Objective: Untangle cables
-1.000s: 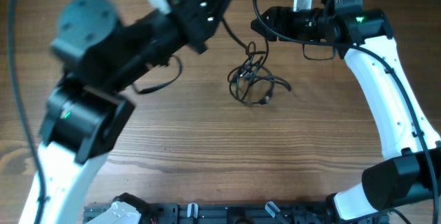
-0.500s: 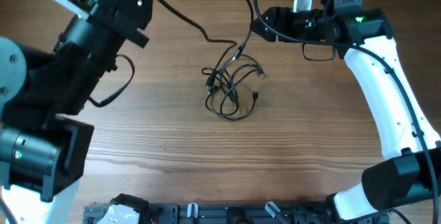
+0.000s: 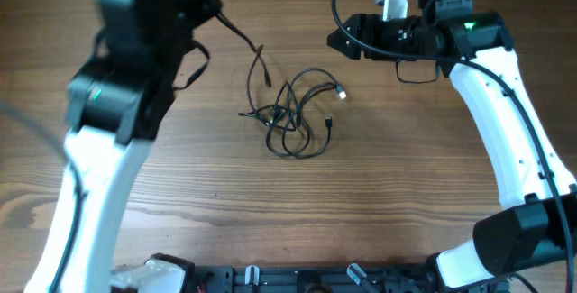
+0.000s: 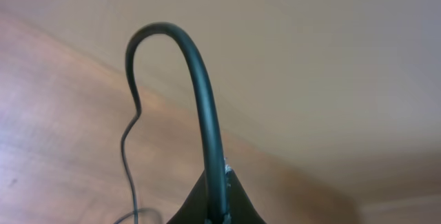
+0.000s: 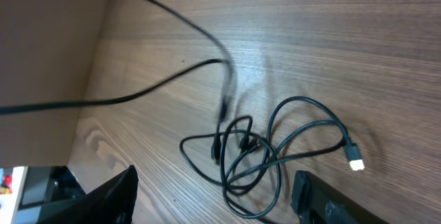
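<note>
**Now one cable (image 4: 204,103) is hanging from the left gripper (image 4: 215,209)**

The cables (image 3: 290,114) are lying on the table (image 3: 406,203) in a loose tangle, loops overlapping; one of them is running up-left into the left gripper, its jaws pressing together on it; farther back, the right gripper (image 3: 347,39) is hovering spread wide, holding nothing.

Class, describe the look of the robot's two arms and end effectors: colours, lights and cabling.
The left arm and right arm have white links, black joints, small green lights and thick black cabling. The right end effector has black fingers.
</note>
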Controlling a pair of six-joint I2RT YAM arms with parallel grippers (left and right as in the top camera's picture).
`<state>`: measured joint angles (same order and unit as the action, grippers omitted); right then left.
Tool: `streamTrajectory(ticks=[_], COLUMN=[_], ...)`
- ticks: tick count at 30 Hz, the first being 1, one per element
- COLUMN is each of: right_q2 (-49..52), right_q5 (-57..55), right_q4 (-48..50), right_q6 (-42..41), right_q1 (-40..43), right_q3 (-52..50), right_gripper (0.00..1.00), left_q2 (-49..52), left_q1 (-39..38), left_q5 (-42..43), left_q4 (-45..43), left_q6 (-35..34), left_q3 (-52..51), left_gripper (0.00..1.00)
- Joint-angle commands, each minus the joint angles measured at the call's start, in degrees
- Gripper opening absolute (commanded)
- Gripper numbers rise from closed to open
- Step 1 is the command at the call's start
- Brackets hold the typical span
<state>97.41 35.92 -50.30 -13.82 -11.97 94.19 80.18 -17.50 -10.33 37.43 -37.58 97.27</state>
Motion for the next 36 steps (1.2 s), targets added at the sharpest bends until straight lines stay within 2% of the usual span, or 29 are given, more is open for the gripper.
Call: streamTrajectory(ticks=[1,7,10,13,15,21,25,29,30,36], right_q2=[0.66,0.66,0.66,0.66,0.66,0.61,-0.2,-2.14,-2.56,-2.71], right_q5=[-1.07,-1.64,-1.88,-1.79,-0.33,16.74,21.03,21.0,20.96,21.2], right_q4=[0.02,-1.11,-0.98,-0.74,-0.44,2.91,4.11,5.42,6.05,9.42], right_q6=[-0.31,-0.26,-0.26,-0.28,-0.02,0.42,9.6,16.57,17.09,17.59], right_q1=[-1.05,-1.05,-1.05,-1.05,-1.05,-1.05,-1.44,-3.63,-4.22,-6.84], right_q3=[-0.15,-0.15,-0.15,-0.15,-0.15,-0.13,-0.13,-0.13,-0.13,-0.13], right_gripper=[0.75,0.75,0.74,0.75,0.75,0.74,0.75,0.75,0.75,0.74], left_q2=[10.91,14.1,12.11,11.3,11.45,11.43,11.43,11.43,11.43,11.43], left_q1=[0.31,0.42,0.42,0.15,-0.22,-0.24,-0.24,-0.22,-0.22,-0.24], left_q5=[1.03,2.36,3.56,15.39,20.79,21.97,30.84,38.12,38.4,40.81], left_q4=[-1.81,-21.4,-30.75,-33.83,-31.47,-14.49,-4.63,-3.69,-3.32,-3.28], left_q6=[3.28,2.51,-4.0,-4.31,-5.64,-11.15,-13.92,-15.1,-16.83,-16.94], left_q3=[-0.09,-0.07,-0.07,-0.07,-0.09,-0.09,-0.09,-0.09,-0.09,-0.09], left_gripper=[0.04,0.04,0.04,0.04,0.04,0.04,0.04,0.04,0.04,0.04])
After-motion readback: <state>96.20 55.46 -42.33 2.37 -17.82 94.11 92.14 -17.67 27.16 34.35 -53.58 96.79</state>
